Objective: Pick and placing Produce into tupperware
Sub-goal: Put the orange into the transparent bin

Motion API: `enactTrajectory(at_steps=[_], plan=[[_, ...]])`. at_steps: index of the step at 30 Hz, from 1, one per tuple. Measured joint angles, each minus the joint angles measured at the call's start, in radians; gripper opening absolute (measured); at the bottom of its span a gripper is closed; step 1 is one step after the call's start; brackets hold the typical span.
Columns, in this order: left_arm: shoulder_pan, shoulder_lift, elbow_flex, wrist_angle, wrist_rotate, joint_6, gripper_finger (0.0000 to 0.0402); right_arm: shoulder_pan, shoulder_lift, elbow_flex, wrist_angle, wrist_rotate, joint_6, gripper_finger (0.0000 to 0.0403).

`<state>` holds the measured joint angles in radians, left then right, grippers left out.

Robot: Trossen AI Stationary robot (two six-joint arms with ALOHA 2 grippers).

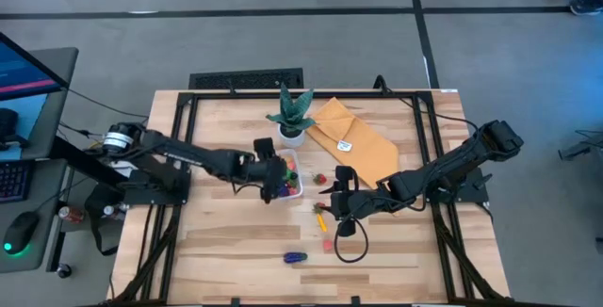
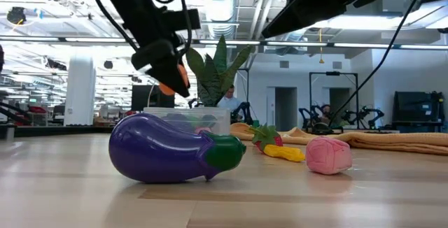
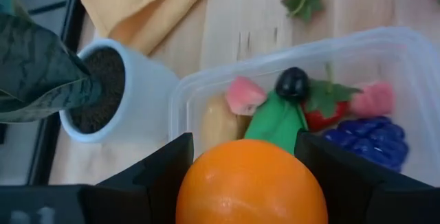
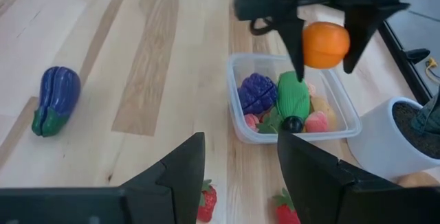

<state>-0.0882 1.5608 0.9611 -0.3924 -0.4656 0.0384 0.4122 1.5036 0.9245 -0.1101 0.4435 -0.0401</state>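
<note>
The high view looks straight down from well above, taking in the whole table [image 1: 236,250] and floor all round; the plant [image 1: 290,114] sits toward twelve o'clock and the eggplant [image 1: 295,257] toward six. The low view sits at table-top height at that six o'clock edge, very near the eggplant [image 2: 175,149], facing level toward twelve into the room. The left wrist view looks steeply down at close range on the tupperware [image 3: 206,86] and the plant pot [image 3: 117,90]. The right wrist view looks from farther off, slanting down across the boards, and shares that tupperware [image 4: 237,117], the pot [image 4: 395,135] and the eggplant [image 4: 56,99].
</note>
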Motion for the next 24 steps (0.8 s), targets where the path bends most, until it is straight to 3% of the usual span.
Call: enactTrajectory(at_steps=[11, 24], plan=[[0.136, 0.0, 0.0, 0.008, 0.128, 0.035, 0.0238, 0.0, 0.0, 0.0, -0.014, 0.0, 0.017, 0.0178], [0.183, 0.012, 0.0, 0.009, 0.2, 0.038, 0.0238, 0.0, 0.0, 0.0, -0.018, 0.0, 0.025, 0.0178]])
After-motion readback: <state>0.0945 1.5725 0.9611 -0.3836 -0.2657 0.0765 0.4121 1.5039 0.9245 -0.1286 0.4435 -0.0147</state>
